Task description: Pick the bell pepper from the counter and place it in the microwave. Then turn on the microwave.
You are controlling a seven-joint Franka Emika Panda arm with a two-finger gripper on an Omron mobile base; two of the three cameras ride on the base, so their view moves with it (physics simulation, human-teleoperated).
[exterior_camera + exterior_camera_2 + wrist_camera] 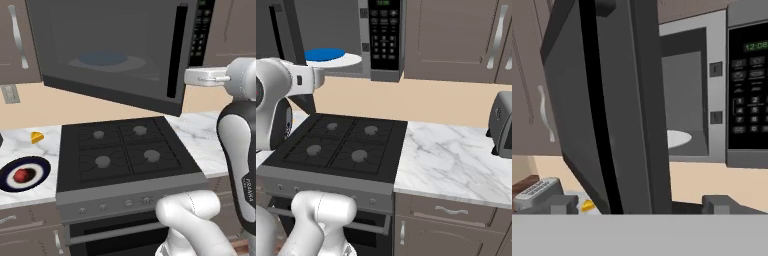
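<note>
Microwave door standing swung open; step in hand: fetching bell pepper, not yet picked.

Pepper sitting on dark-rimmed plate on counter, left of stovetop.

Hand spread wide, holding nothing, hovering at door edge.

Next: reaching down left of stovetop.

Left base view showing pepper and yellow wedge; right base view showing keypad, toaster.

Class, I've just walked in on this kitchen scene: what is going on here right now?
A white robot arm has its gripper open just in front of the microwave door, which stands swung open. Inside, the white turntable holds a blue plate. The bell pepper is not yet picked up: it sits on a dark-rimmed plate on the counter left of the stovetop, near a small yellow wedge. So the door is open, and fetching the pepper is still to do.
</note>
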